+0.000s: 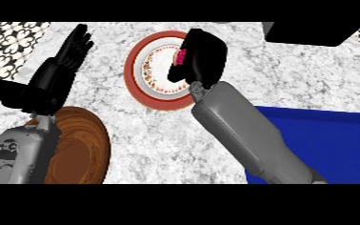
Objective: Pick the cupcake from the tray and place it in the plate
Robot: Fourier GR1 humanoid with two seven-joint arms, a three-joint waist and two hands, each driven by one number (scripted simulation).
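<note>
Hands: two, both black on grey forearms.
Right hand [202,57]: over the one red-rimmed plate [137,83], fingers curled round the cupcake [181,57].
Cupcake: one; only a sliver of pink shows at the edge of the right hand, above the plate's white centre. Whether it touches the plate cannot be told.
Left hand [70,52]: at the left, fingers straight and pointing up, holding nothing.
Tray [309,124]: one, blue, at the lower right, partly behind the right forearm.
Wooden dish [81,148]: one, brown and round, lower left under the left forearm.
Counter [155,143]: one, marbled grey and white.
Dark object [309,33]: one, at the top right corner.
</note>
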